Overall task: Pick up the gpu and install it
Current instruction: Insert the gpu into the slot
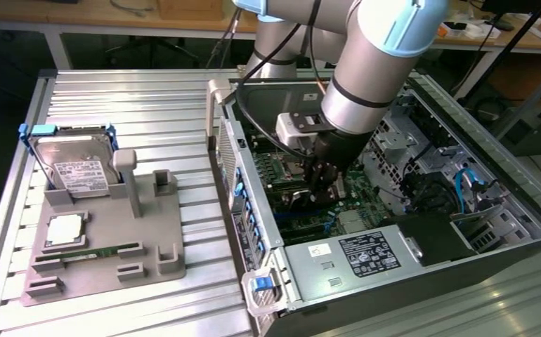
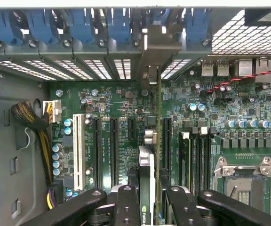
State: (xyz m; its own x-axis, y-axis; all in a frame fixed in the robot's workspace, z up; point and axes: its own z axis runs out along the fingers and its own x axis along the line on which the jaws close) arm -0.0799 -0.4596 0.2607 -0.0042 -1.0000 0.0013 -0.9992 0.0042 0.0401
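The gpu [image 2: 146, 162] stands on edge between my fingers. It is a thin card with a green board edge and a silver end bracket [image 2: 152, 52] that reaches the rear slot openings of the computer case [image 1: 495, 203]. My gripper [image 2: 152, 209] is opening around the gpu, with one black finger [image 2: 126, 207] on each side. The card sits low over the motherboard's black expansion slots [image 2: 113, 146]. In the exterior view my gripper [image 1: 322, 184] is deep inside the open case, above the motherboard [image 1: 280, 168].
A grey fixture [image 1: 102, 246] on the slatted table holds a silver hard drive [image 1: 76, 167], a processor chip [image 1: 64, 230] and a memory stick [image 1: 97, 251]. Inside the case are a power supply [image 1: 364, 256], blue slot latches [image 2: 79, 26], a white slot [image 2: 77, 150] and a processor socket [image 2: 243, 183].
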